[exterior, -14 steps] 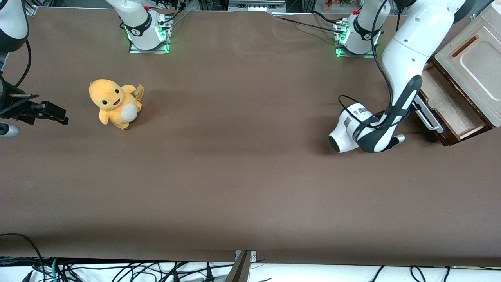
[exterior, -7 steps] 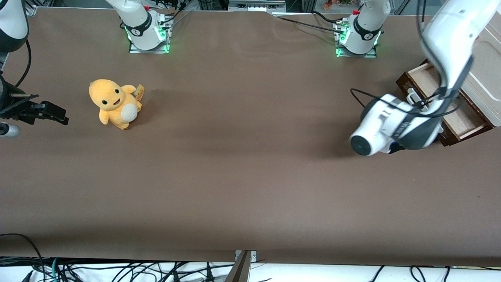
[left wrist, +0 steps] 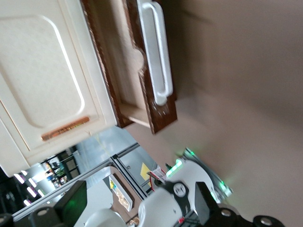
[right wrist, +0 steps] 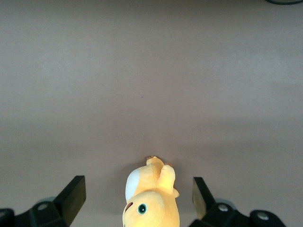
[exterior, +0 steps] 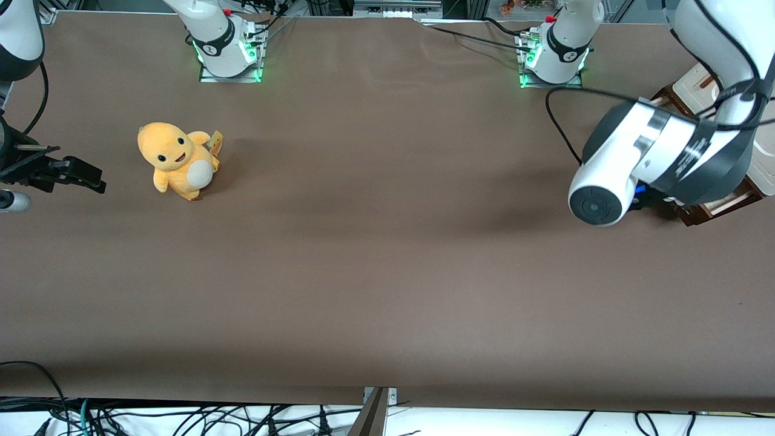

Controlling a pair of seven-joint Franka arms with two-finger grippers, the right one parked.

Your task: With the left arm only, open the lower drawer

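The lower drawer (left wrist: 124, 56) stands pulled out from under the cream cabinet top (left wrist: 38, 75), with its pale inner floor showing. Its long white bar handle (left wrist: 158, 52) runs along the dark brown front. My left arm (exterior: 654, 157) is raised over the cabinet at the working arm's end of the table and hides most of the drawer in the front view; only a drawer corner (exterior: 723, 206) shows there. My gripper (left wrist: 139, 208) hangs above the table, apart from the handle, open, with nothing between its fingers (left wrist: 71, 203).
An orange plush toy (exterior: 175, 160) sits on the brown table (exterior: 375, 260) toward the parked arm's end. Two arm bases (exterior: 548, 54) with green lights stand along the table's edge farthest from the front camera. An orange-brown slot (left wrist: 66, 128) marks the cabinet top.
My left arm has risen from beside the handle and swung up over the cabinet. The gripper has come away from the handle. The drawer stays pulled out.
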